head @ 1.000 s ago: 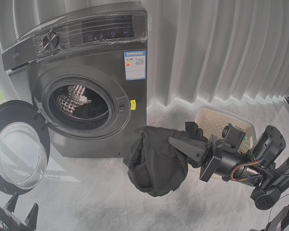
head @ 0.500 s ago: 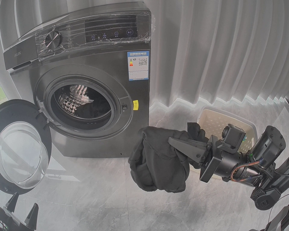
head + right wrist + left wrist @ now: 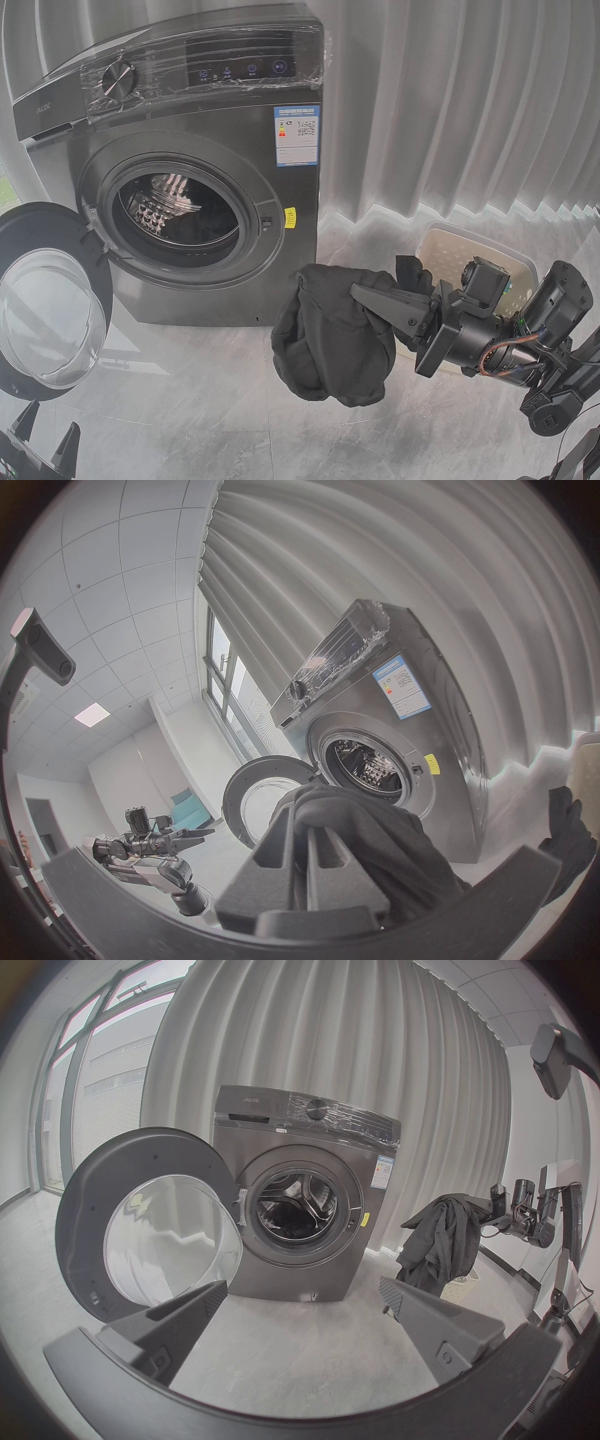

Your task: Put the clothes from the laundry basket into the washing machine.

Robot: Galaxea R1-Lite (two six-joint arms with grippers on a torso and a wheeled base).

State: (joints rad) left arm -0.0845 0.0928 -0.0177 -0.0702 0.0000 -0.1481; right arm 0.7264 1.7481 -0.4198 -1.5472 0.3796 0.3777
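The right gripper (image 3: 359, 292), clamped on a black garment (image 3: 325, 350), holds it in the air between the laundry basket (image 3: 447, 247) and the washing machine (image 3: 206, 125). This looks like the carry step. Next, the garment must travel to the open drum mouth (image 3: 181, 215) and be pushed inside.

curtain (image 3: 450, 106): white, pleated | floor (image 3: 187, 406): grey marbled tiles | window (image 3: 106, 1079): bright daylight | far corner: possibly a teal sofa (image 3: 187, 810)
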